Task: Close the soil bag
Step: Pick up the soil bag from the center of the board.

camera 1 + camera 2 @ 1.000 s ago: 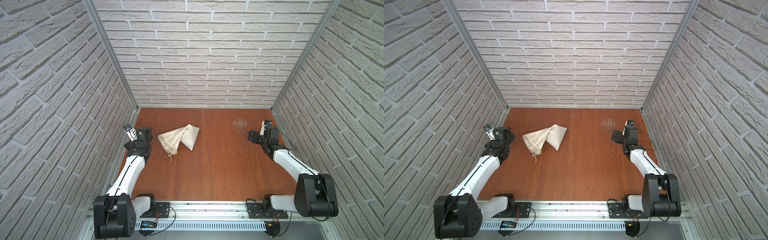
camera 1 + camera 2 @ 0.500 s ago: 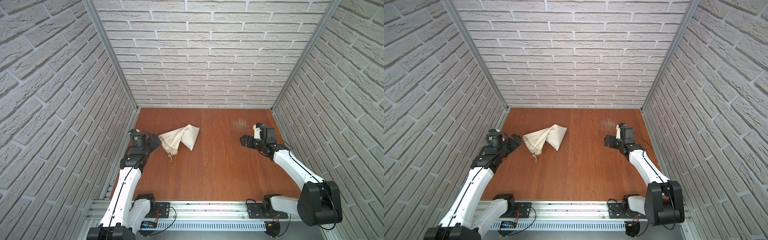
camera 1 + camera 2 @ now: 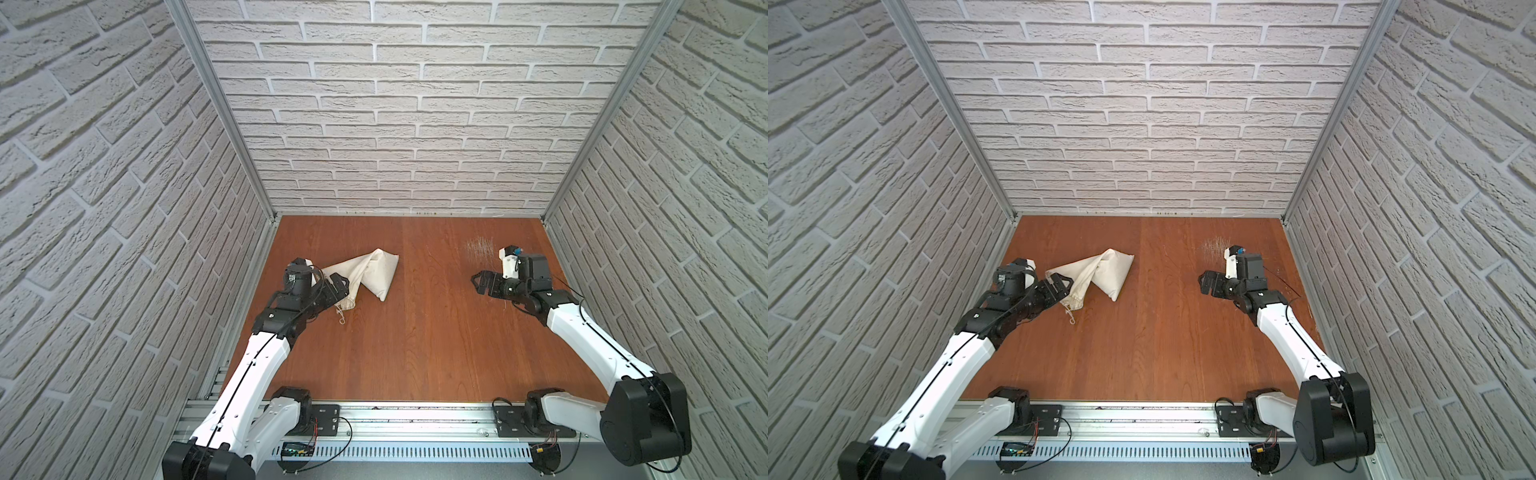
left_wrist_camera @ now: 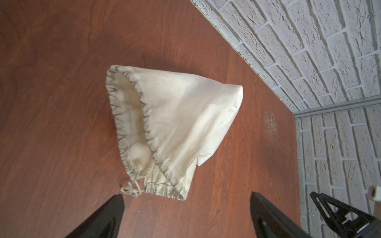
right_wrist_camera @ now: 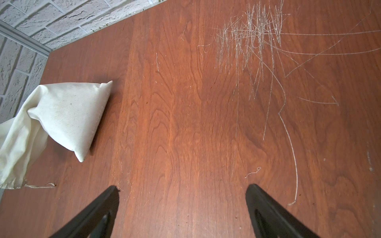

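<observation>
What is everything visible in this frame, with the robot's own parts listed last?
soil bag: one, cream, lying on the table's left half, mouth open
cord: one, beige, knotted, trailing from the bag's hem
table: one, reddish-brown wood, cell floor
scratches: one patch, pale, table's far right part
brick walls: three, grey-white, around the table
left gripper: one, black, open, at the bag's mouth end
right gripper: one, black, open, over bare table near the scratches
</observation>
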You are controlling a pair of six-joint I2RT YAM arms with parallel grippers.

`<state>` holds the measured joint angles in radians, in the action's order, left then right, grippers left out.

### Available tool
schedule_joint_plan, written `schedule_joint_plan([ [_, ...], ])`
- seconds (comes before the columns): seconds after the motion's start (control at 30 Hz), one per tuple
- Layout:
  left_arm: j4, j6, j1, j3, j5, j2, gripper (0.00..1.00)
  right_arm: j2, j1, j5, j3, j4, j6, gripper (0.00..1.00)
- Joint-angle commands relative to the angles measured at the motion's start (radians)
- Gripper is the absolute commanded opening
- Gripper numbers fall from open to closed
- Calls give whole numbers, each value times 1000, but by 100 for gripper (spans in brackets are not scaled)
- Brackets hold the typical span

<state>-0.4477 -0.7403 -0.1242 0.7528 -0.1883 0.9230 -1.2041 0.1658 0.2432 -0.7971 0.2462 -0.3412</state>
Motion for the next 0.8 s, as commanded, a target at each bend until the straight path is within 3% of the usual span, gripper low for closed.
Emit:
schedule_joint_plan([
  [0.0,39,-29,-12,-22,-5,9,98,29,9,-7,-21,4,-4,99],
  [0.33,101,-48,-28,-48,-18,44,95,34,17,7,-18,7,-7,97],
  [0.77,188,-56,-28,-31,-40,174,78,20,21,1,-23,9,-5,95],
])
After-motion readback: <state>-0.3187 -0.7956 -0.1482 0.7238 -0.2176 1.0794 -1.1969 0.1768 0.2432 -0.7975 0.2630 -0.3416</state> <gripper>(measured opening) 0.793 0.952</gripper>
